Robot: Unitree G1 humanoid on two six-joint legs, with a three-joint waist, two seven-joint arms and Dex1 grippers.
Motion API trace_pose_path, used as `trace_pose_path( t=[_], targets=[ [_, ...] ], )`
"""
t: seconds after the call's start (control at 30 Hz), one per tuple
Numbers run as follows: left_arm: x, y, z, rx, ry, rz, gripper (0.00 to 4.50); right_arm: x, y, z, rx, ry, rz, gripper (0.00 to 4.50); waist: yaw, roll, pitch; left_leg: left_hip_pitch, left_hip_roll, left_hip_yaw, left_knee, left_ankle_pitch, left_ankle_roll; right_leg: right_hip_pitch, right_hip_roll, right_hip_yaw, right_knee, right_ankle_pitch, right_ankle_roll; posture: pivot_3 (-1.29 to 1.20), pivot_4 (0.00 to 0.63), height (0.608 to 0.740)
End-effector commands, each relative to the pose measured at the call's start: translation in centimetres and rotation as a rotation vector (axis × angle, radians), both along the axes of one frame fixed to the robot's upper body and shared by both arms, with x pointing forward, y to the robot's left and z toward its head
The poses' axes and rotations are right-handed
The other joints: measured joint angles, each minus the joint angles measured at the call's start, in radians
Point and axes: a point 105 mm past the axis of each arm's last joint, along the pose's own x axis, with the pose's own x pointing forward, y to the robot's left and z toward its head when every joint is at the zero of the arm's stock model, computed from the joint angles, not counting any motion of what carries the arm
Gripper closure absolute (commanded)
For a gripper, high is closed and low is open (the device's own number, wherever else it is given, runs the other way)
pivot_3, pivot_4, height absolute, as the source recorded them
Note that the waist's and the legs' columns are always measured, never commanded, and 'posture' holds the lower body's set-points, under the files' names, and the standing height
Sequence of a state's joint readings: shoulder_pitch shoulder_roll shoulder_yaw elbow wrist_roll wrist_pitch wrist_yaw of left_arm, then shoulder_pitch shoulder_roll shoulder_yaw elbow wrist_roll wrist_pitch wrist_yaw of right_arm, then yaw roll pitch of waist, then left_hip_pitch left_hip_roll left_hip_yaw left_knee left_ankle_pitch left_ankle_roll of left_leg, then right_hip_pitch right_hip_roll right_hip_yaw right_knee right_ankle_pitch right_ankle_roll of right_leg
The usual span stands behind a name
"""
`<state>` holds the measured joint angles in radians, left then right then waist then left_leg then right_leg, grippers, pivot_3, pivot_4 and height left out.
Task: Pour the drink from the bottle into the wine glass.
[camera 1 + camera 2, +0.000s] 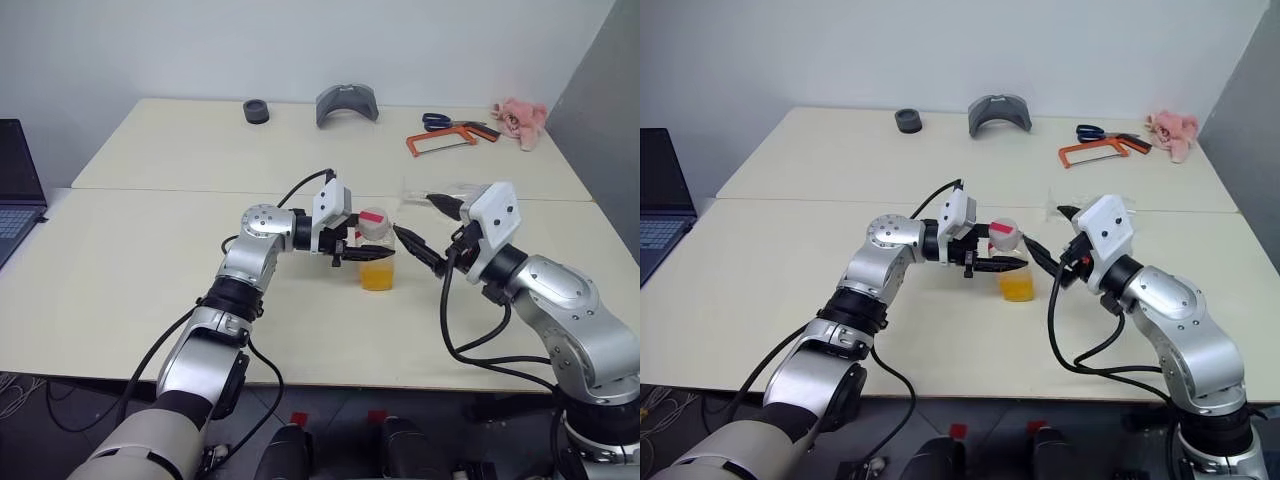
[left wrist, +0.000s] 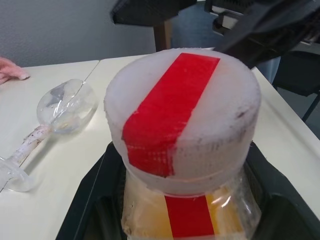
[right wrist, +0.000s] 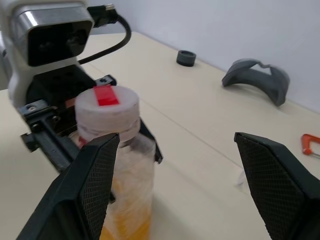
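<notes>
Two pale tabletops, bottle gripped around middle of front one

Two cream tables butted together, seam running side to side, plain light wall behind. Around the front table's middle, the bottle stands upright, orange drink in its lower part, whitish cap with a red strip. Left gripper clenched on the bottle just under the cap. Right gripper just beside it on the right, fingers spread wide, empty. Wine glass lies on its side, empty, along the seam. Laptop at the left edge. Along the back edge: black ring, grey curved part, orange hacksaw, blue scissors, pink cloth at the back right corner.
</notes>
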<state>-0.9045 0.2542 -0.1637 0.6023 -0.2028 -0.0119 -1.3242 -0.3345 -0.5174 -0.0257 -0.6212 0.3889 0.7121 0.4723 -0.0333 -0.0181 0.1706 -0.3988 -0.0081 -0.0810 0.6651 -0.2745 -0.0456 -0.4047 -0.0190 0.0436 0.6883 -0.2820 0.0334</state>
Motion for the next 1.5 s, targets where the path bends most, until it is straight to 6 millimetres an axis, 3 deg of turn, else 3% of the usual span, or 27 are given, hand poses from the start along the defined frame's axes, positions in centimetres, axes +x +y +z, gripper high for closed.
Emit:
trace_pose_path(
  t=[0.03,0.5,1.5],
  targets=[
    [-0.1,-0.1,0.0,0.01,-0.012,-0.012,2.32,-1.5,0.8,1.2,-0.004,-0.041,0.075,0.58,0.0,0.0,0.0,0.0,0.0,0.0,0.0,0.0,0.0,0.0,0.0,0.0,0.0,0.0,0.0,0.0,0.15,0.74],
    [-0.1,-0.3,0.2,0.006,-0.015,-0.016,2.32,-0.3,3.7,1.7,-0.006,-0.086,0.106,0.58,0.0,0.0,0.0,0.0,0.0,0.0,0.0,0.0,0.0,0.0,0.0,0.0,0.0,0.0,0.0,0.0,0.15,0.74],
    [-0.2,-0.4,0.0,0.006,-0.017,-0.014,2.32,0.4,2.2,1.7,0.016,-0.084,0.048,0.58,0.0,0.0,0.0,0.0,0.0,0.0,0.0,0.0,0.0,0.0,0.0,0.0,0.0,0.0,0.0,0.0,0.15,0.74]
  ],
)
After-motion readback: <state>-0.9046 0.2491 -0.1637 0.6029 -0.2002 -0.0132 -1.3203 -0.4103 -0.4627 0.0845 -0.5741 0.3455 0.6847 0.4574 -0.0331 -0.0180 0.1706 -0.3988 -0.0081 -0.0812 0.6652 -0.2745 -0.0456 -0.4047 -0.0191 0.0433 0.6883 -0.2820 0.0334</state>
